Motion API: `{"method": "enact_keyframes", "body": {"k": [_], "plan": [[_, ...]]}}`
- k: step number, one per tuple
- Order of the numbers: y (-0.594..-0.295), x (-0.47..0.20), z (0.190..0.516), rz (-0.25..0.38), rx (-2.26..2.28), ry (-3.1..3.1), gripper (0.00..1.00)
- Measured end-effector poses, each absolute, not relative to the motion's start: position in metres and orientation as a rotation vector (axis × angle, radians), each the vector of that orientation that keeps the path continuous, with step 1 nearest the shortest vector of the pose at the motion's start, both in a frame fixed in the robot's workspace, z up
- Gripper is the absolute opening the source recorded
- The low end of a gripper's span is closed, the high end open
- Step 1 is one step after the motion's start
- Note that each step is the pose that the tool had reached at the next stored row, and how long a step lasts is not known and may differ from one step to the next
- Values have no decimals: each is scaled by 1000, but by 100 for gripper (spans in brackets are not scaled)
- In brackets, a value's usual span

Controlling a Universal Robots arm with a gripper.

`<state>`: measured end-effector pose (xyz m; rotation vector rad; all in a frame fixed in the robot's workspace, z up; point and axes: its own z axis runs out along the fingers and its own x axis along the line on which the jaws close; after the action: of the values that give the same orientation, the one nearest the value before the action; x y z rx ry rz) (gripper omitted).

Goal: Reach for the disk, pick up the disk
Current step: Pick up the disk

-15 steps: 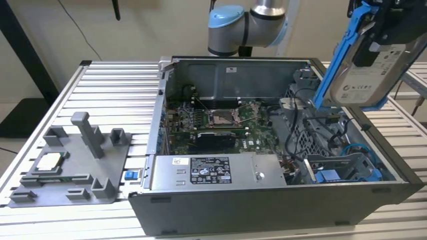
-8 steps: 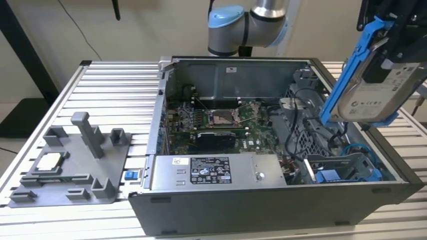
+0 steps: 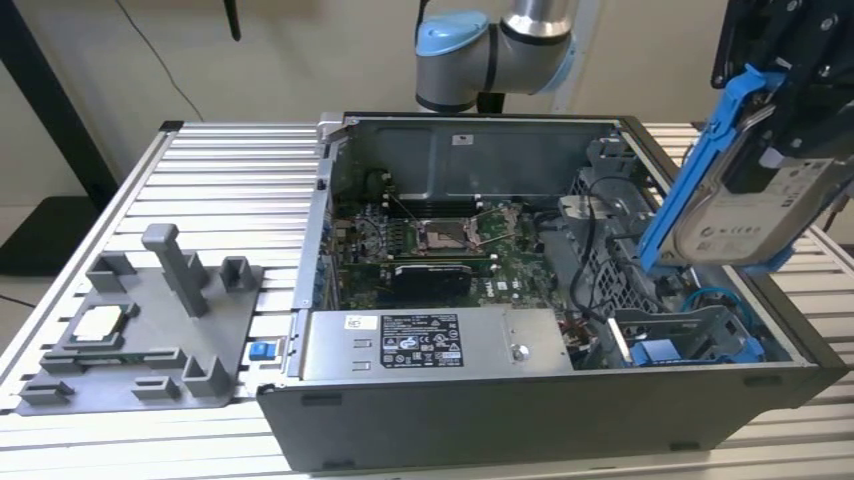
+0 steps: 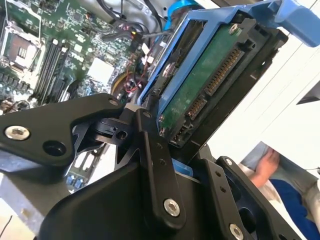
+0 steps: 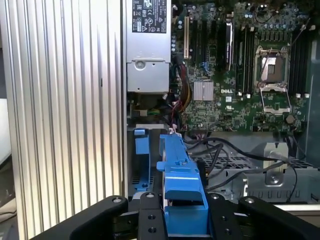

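Observation:
The disk (image 3: 742, 205), a silver drive with a white label in a bright blue frame, hangs tilted above the open computer case's side at the exterior view's right. My gripper (image 3: 790, 118) is shut on its upper part, black fingers either side of the frame. In the second wrist view the disk (image 4: 207, 85) shows its green circuit side and connector, lifted clear of the motherboard. In the first wrist view the blue frame (image 5: 181, 182) sits between the two black fingers (image 5: 150, 216) of my gripper (image 5: 184, 221).
The open case (image 3: 534, 400) holds a motherboard (image 3: 427, 245), a silver power supply (image 3: 434, 342) and a blue drive bay (image 3: 687, 340) under the disk. A grey fixture (image 3: 134, 340) with a processor chip (image 3: 102, 322) lies on the ribbed table. A person's hand (image 4: 262, 165) shows beyond the case.

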<state>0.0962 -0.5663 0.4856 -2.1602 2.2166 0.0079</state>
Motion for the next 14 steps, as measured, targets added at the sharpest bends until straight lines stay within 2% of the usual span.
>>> {"method": "enact_keyframes", "body": {"k": [14], "plan": [[-583, 96, 461, 7, -2161, 2218, 0]]}}
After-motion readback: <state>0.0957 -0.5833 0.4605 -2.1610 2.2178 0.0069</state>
